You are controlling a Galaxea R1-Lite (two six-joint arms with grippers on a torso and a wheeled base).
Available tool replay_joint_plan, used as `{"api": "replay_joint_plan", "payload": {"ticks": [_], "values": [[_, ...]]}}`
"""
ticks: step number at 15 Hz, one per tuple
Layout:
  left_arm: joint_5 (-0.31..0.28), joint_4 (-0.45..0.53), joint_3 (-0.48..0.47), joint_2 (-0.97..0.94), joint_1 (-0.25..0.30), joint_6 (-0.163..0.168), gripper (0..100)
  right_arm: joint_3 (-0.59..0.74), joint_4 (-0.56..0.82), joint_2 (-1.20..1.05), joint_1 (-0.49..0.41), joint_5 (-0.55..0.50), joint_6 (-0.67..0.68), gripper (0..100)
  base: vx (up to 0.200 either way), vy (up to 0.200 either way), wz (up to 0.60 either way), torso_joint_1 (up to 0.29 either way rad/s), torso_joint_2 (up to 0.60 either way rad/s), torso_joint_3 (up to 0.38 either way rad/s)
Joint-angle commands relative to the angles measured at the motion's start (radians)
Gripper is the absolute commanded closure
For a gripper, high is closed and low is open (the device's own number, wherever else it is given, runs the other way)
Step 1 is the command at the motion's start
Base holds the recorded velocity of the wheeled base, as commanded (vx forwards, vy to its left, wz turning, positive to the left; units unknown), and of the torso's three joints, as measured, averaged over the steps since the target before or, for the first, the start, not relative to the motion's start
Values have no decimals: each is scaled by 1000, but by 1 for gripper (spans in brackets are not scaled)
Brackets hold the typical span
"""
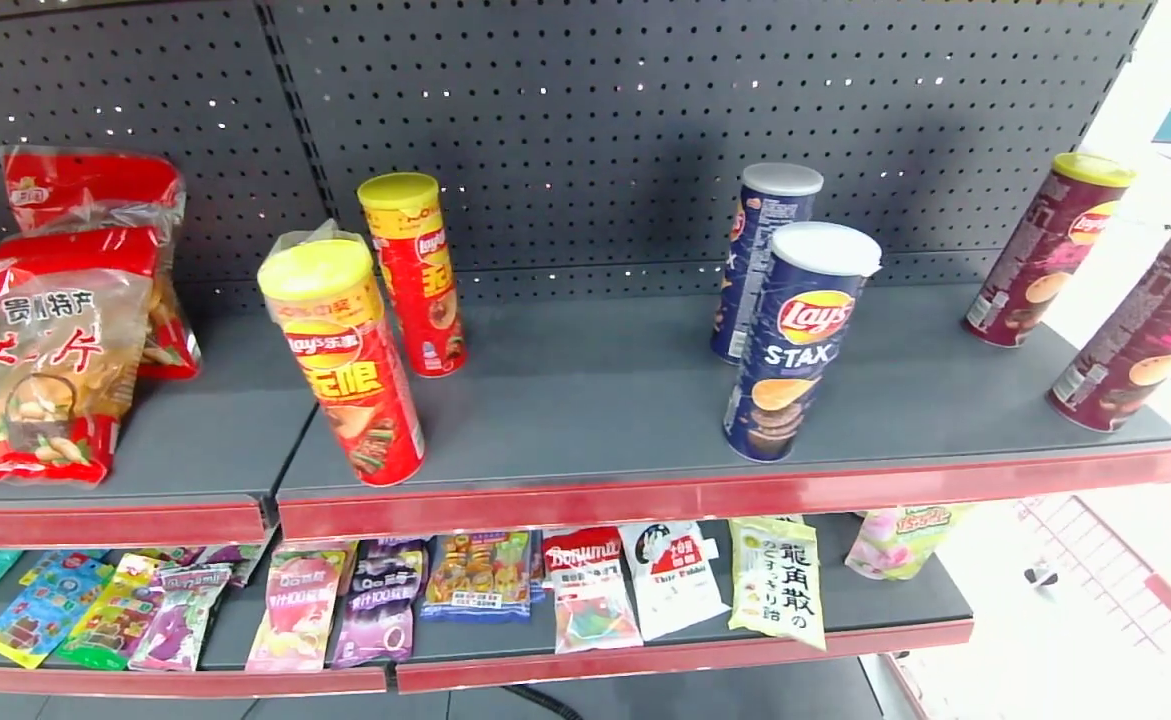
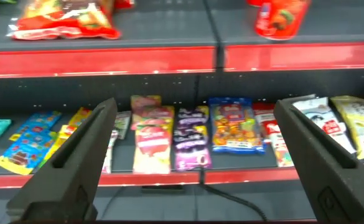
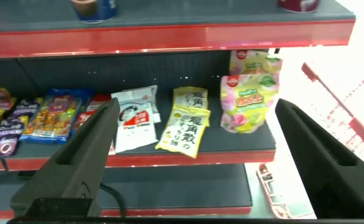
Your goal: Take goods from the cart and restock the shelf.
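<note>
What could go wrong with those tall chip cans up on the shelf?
The front red can and front blue can stand right at the shelf's red lip, so a bump while restocking might topple them off. The maroon can at the right end sits near the corner and could fall too.

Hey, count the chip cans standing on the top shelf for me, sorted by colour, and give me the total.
Red cans: 2
Blue cans: 2
Maroon cans: 2
Total: 6
</note>
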Motion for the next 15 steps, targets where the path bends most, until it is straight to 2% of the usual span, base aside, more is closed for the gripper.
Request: {"api": "replay_joint_plan", "payload": {"ticks": [1,8,15], "values": [[0,0,0,1,0,0,0,0,0,0,0,1,0,0,0,-200,0,2,-2,-7],[0,-2,0,1,0,0,0,0,0,0,0,1,-2,0,0,-200,0,3,5,4],[0,-2,0,1,0,0,0,0,0,0,0,-2,-2,0,0,0,0,0,0,0]]}}
